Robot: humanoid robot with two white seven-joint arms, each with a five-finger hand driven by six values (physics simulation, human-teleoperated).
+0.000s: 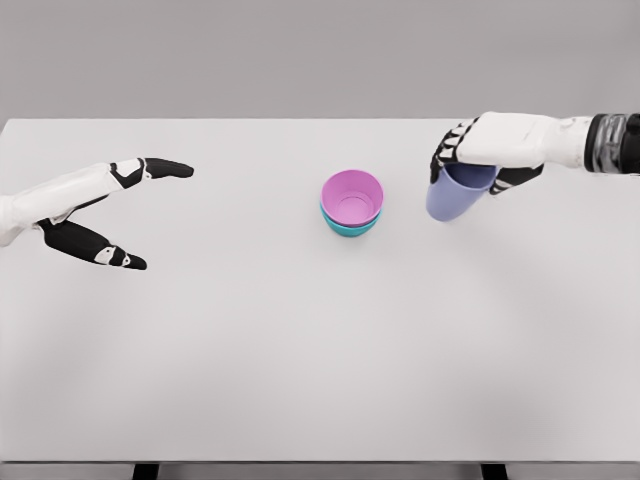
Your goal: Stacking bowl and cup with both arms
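Two hands worked over a plain white table point(300, 380). The left hand point(95, 210) hovered with fingers spread, holding nothing. Mid-table, a pink bowl point(352, 195) sat nested in a teal bowl point(350, 228). Just beside them, the right hand point(490, 150) clasped a lavender cup point(455, 198). A grey wall point(300, 50) rose behind.

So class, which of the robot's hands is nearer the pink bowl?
Right. The right hand, gripping the cup, is just right of the pink bowl; the left hand is open, far to its left.
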